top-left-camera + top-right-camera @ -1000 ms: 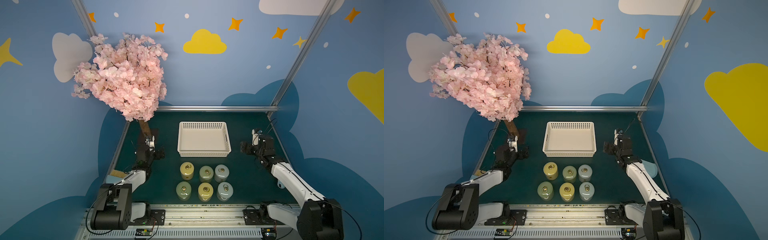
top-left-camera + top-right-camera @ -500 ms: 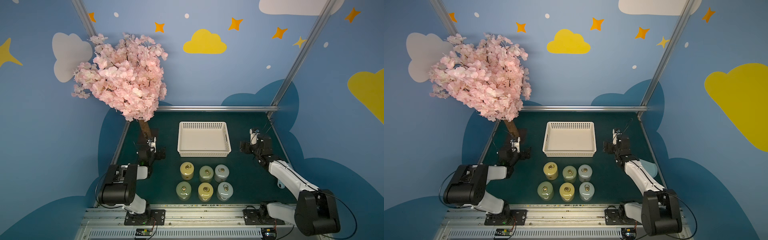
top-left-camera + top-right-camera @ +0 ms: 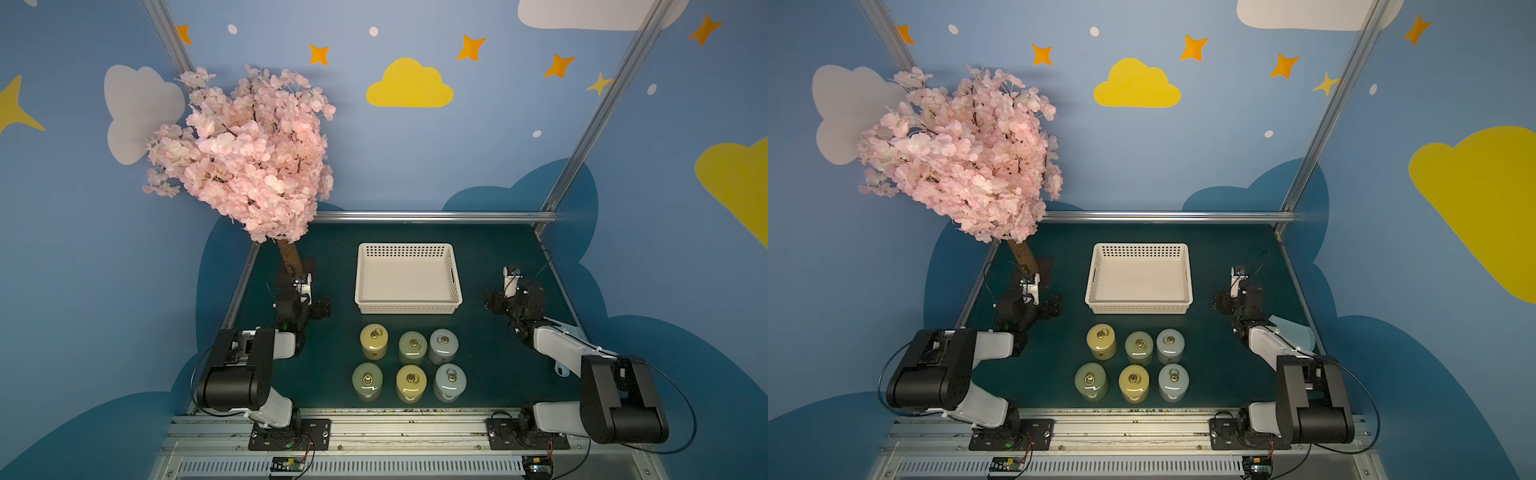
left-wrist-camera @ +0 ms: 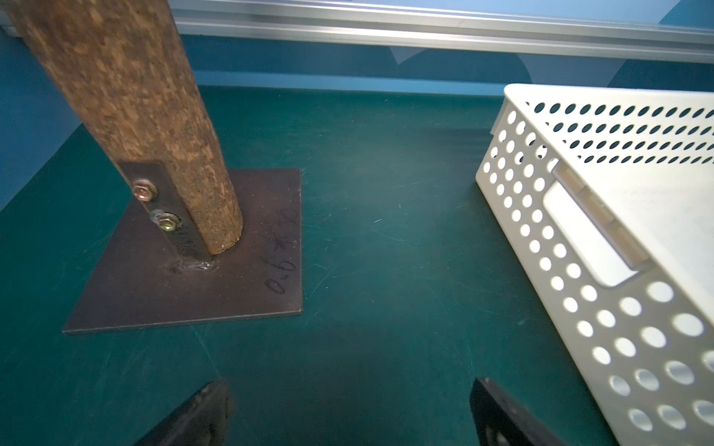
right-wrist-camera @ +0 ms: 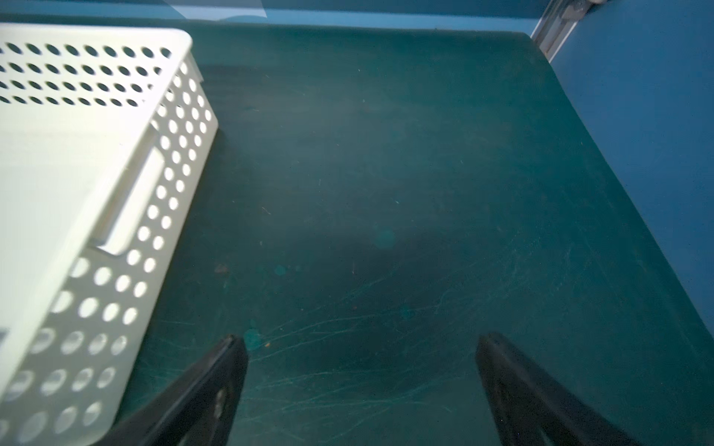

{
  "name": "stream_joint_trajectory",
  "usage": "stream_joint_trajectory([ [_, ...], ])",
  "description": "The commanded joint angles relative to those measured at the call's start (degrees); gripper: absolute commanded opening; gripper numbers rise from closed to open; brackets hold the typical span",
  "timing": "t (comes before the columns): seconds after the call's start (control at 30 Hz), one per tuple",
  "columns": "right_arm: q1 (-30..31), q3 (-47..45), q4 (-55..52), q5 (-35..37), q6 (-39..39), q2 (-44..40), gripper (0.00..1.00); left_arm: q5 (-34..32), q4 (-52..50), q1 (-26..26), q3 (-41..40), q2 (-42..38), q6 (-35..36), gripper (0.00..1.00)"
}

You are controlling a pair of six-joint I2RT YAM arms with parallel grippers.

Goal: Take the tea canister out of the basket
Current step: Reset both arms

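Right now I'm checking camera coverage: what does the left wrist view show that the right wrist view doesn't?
Only the left wrist view: the brown tree trunk bolted to its dark base plate, and the aluminium rail along the table's far edge.
Only the right wrist view: a piece of metal frame at the table's corner.
Both: a perforated wall of the white basket with a handle slot, the green mat, and each arm's own open, empty gripper: left gripper, right gripper.
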Motion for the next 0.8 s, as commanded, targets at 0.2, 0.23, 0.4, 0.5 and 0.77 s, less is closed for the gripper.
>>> stream_joint_trajectory([
  [0.2, -1.0, -4.2, 18.7, -0.9, 1.3, 6.8, 0.98, 0.0, 1.4, 0.2, 0.5, -0.7, 0.0, 1.0],
  [0.23, -1.0, -3.5, 15.6, -0.7, 1.5, 6.4, 0.98, 0.0, 1.3, 0.2, 0.6, -0.7, 0.0, 1.0],
  [0.4, -0.5, -2.4, 12.9, -0.9, -0.2, 5.8, 0.98, 0.0, 1.4, 0.1, 0.6, -0.7, 0.1, 1.0],
  [0.5, 0.0, -2.7, 13.1, -0.1, -0.5, 5.8, 0.98, 0.0, 1.3, 0.1, 0.5, -0.7, 0.2, 1.0],
  [0.77, 0.0, -2.7, 13.1, 0.1, -0.5, 5.8, 0.98, -0.3, 1.3, -0.2, 0.5, -0.7, 0.3, 1.0],
])
